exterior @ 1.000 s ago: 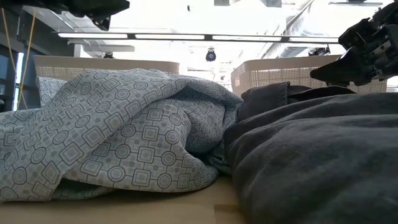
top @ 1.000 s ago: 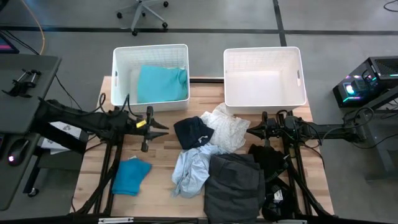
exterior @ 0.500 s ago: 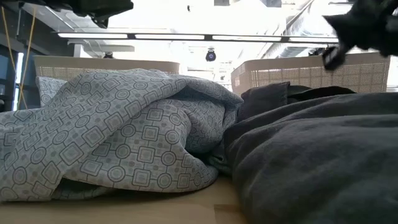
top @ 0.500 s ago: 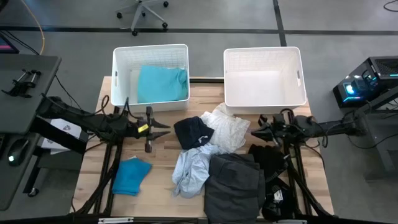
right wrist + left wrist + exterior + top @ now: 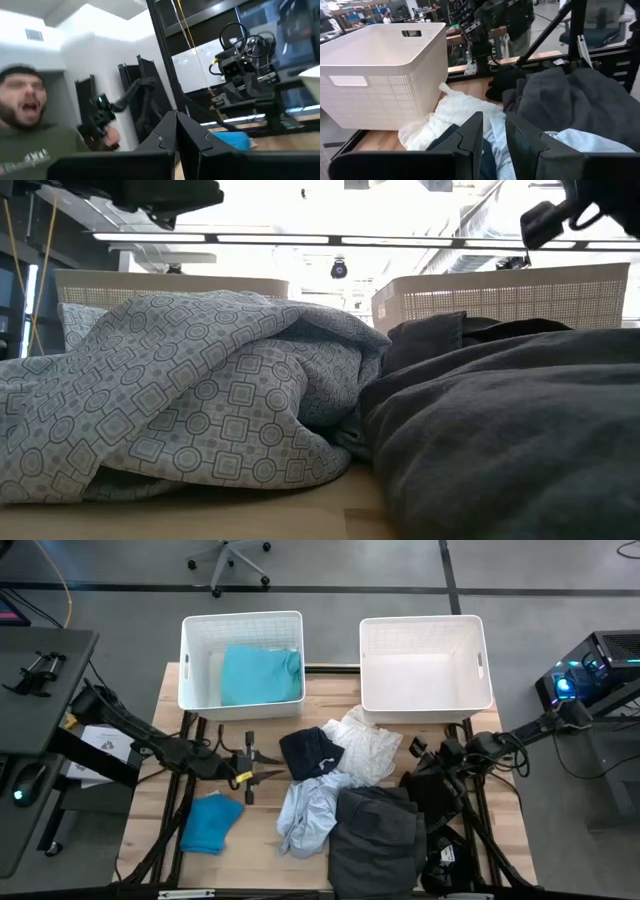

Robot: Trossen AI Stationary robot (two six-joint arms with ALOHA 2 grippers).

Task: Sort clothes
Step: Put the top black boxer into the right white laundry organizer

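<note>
A heap of clothes lies mid-table: a black garment (image 5: 310, 752), a white one (image 5: 362, 745), a pale blue patterned one (image 5: 308, 810), a large dark grey one (image 5: 375, 835) and another black one (image 5: 432, 795). A bright blue garment (image 5: 210, 822) lies alone at the near left. A teal garment (image 5: 260, 675) lies in the left white basket (image 5: 190, 650). My left gripper (image 5: 275, 774) hangs narrowly open and empty, left of the heap, pointing at it (image 5: 493, 116). My right gripper (image 5: 410, 752) is shut and empty (image 5: 176, 116), above the heap's right side.
The right white basket (image 5: 425, 705) stands at the far right with nothing showing in it. Both baskets stand along the far edge. Bare wood shows between the bright blue garment and the heap. A person (image 5: 25, 110) shows in the room beyond, in the right wrist view.
My left gripper has gone toward the table's near edge and a little toward the heap. My right gripper has risen and tipped upward while moving toward the table's near edge. The clothes have not moved.
</note>
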